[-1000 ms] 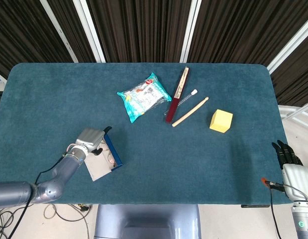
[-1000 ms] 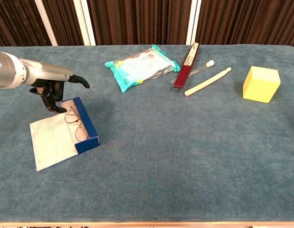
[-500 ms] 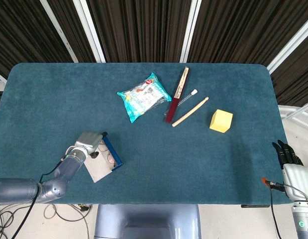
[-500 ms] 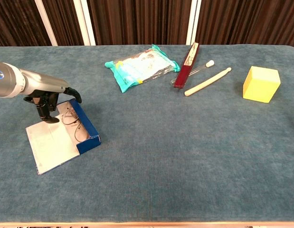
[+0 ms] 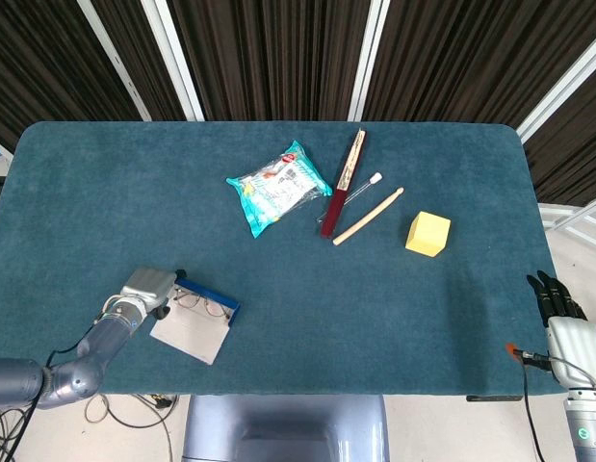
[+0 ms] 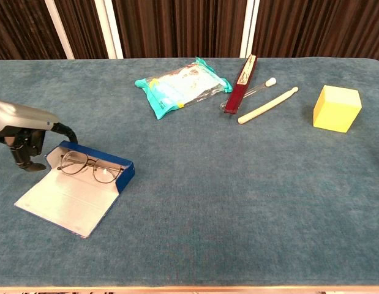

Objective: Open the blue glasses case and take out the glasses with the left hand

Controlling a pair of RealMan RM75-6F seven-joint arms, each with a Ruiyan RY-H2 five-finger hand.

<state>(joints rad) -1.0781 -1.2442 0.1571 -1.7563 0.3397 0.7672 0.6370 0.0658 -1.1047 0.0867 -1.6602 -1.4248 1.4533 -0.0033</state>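
On the near left corner of the table [image 6: 195, 233] we find the blue glasses case [image 6: 79, 190] lying open, its pale flap spread toward us. The left hand [image 6: 27, 144] sits just beside the case's far left end, fingers curled downward and holding nothing that we can see. The glasses [image 6: 85, 166] rest inside against the blue wall. We judge the opening done; next comes pinching the frame (thin wire, easily slipped). The right hand [image 5: 557, 298] hangs off the table's edge, fingers straight and empty.
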